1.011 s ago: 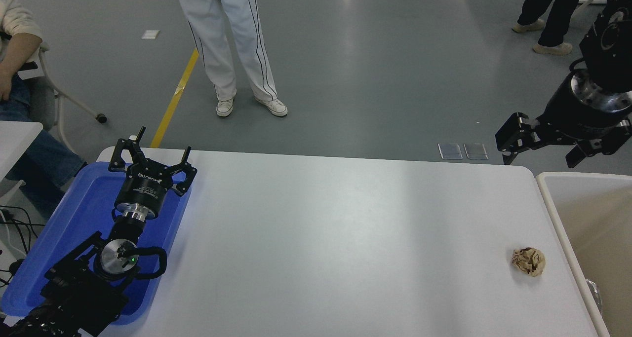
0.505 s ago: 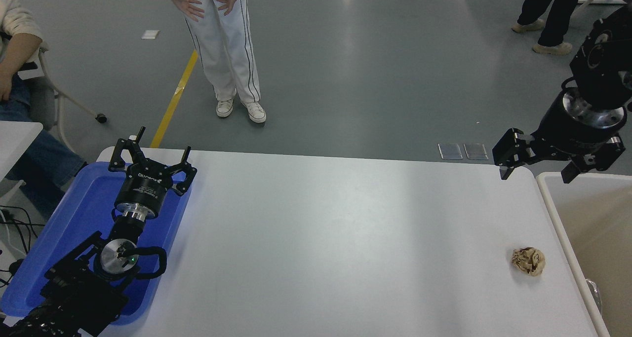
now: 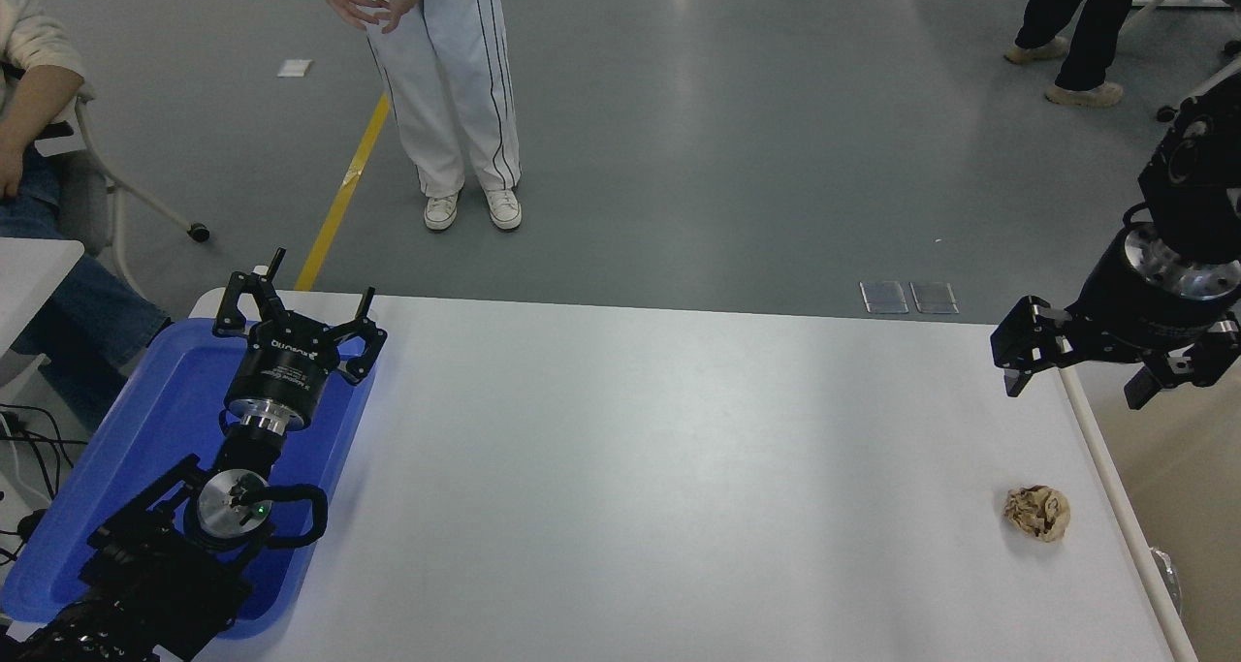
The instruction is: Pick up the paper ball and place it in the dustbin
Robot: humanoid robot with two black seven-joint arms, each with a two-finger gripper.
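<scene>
The crumpled tan paper ball (image 3: 1037, 513) lies on the white table (image 3: 659, 468) near its right edge. Just right of it stands the dustbin (image 3: 1125, 517), seen by its white rim and beige inside. My right gripper (image 3: 1074, 389) hangs open above the bin's near rim, up and slightly right of the ball, holding nothing. My left gripper (image 3: 301, 303) stays parked and open over the blue tray (image 3: 165, 420) at the lower left.
A person in white trousers (image 3: 446, 90) stands beyond the table's far edge. Another sits at the upper left (image 3: 39, 158), and a third stands at the top right (image 3: 1076, 32). A second white table corner (image 3: 29, 274) shows at the left.
My right gripper has come down and toward the ball, now lower over the bin's rim. The person in white trousers shifted their feet and brought their hands together. The ball has not moved.
</scene>
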